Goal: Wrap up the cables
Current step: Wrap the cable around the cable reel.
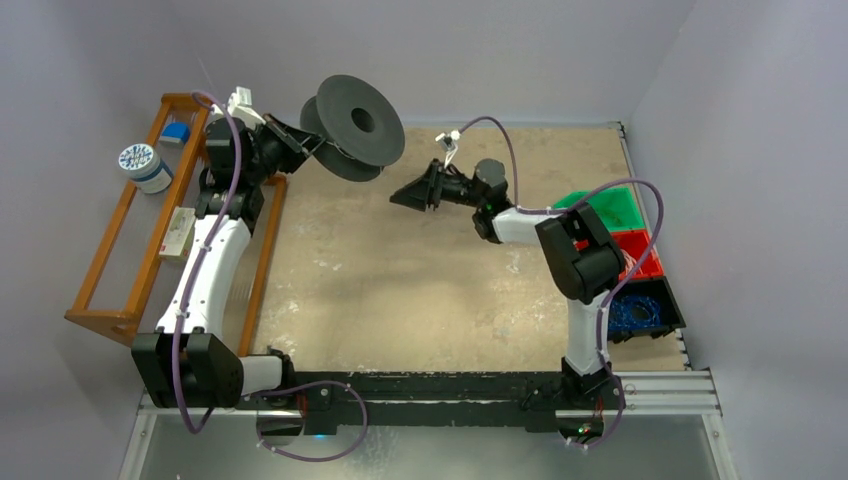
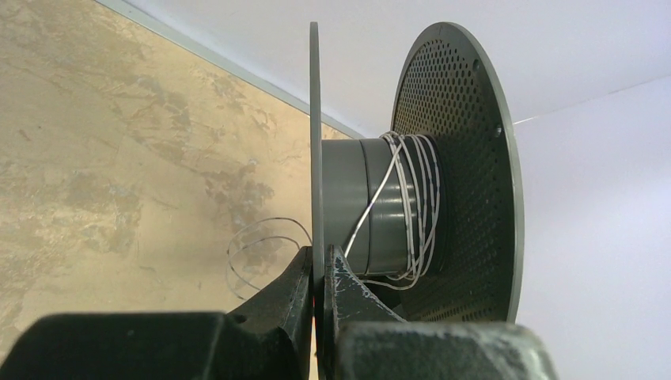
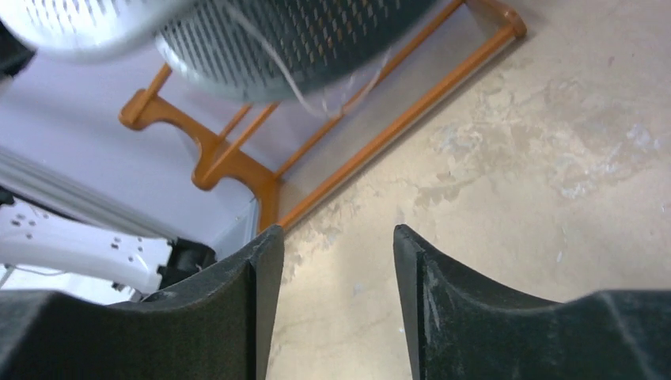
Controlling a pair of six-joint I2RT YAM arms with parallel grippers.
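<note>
Both seen: left end effector (image 2: 318,267) pinching spool flange (image 2: 315,119), right end effector (image 3: 339,247) spread, empty

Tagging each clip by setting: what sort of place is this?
Probably a lab workcell: plain grey walls enclose a worn tabletop, a metal mounting rail runs along the near edge, and coloured bins line the right edge.

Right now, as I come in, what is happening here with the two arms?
The left tool is shut on the thin flange of a grey spool, holding it up above the table. A few turns of thin whitish cable lie around the hub, and a loose loop curls free beside it. The right tool is open and empty, pointing toward the spool.
</note>
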